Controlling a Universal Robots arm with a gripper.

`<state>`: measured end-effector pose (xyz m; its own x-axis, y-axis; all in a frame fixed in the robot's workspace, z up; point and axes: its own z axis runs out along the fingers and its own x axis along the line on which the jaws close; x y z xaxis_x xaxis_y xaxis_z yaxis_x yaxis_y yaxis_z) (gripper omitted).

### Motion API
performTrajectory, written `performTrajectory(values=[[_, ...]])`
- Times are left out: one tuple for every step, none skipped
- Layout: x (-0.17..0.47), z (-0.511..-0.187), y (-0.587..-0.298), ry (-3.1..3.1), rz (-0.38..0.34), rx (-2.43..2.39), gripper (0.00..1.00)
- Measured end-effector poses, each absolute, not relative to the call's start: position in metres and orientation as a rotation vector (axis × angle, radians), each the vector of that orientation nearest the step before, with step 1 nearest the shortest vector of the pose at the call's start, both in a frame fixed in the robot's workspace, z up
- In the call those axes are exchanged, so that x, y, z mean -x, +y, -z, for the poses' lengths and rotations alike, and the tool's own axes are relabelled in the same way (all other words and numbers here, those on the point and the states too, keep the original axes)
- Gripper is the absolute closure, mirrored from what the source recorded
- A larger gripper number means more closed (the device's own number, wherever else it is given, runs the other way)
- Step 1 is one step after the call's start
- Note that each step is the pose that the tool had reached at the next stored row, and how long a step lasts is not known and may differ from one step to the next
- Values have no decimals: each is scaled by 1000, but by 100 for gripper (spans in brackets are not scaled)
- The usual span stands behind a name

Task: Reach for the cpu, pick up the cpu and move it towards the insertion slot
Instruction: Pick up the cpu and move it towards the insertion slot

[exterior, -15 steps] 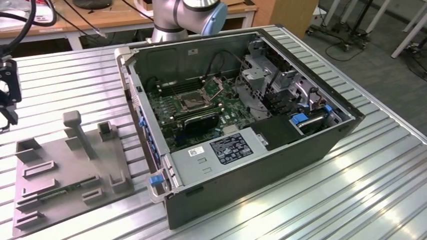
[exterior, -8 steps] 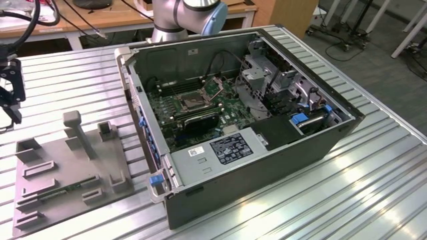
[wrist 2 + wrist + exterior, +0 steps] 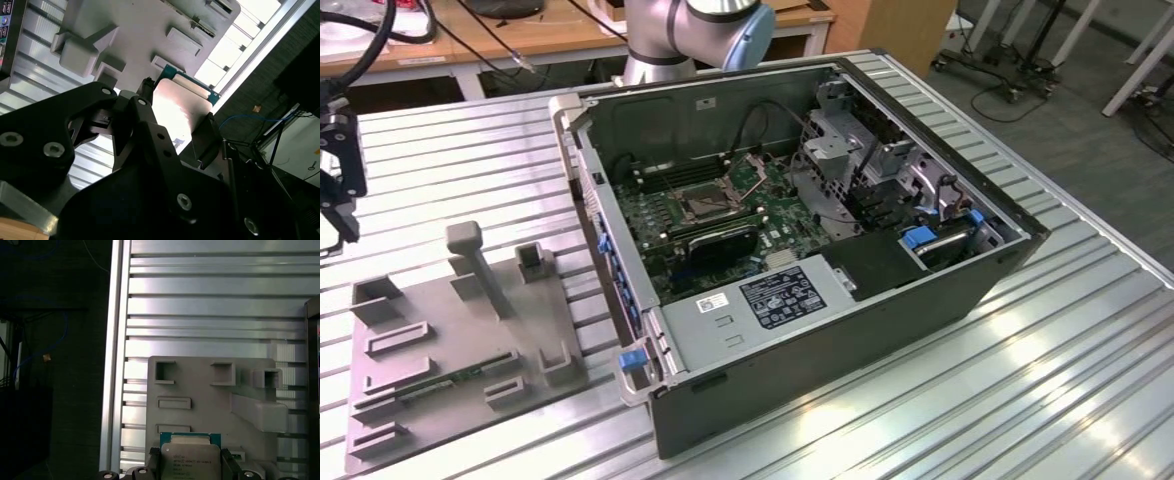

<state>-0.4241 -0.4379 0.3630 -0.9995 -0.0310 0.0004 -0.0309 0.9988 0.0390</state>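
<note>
The cpu (image 3: 190, 459) is pinched edge-to-edge by the gripper (image 3: 190, 466) over the grey tray (image 3: 210, 405), laid on a ribbed aluminium table (image 3: 200, 305). The gripper's seen at the exterior view's left edge, well apart from the insertion slot (image 3: 703, 205).

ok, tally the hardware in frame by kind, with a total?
cpu: 1
insertion slot: 1
grey tray: 1
open PC case: 1
Total: 4
</note>
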Motion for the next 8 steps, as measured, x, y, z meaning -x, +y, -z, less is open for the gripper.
performTrajectory(values=[[424,-363,-438,-3140,61,-49,45],[424,-363,-438,-3140,61,-48,45],[424,-363,-438,-3139,61,-49,45],[424,-363,-438,-3139,61,-49,45],[423,-363,-438,-3139,61,-49,45],[423,-363,-438,-3139,61,-49,45],[422,-363,-438,-3139,61,-49,45],[421,-363,-438,-3139,61,-49,45]])
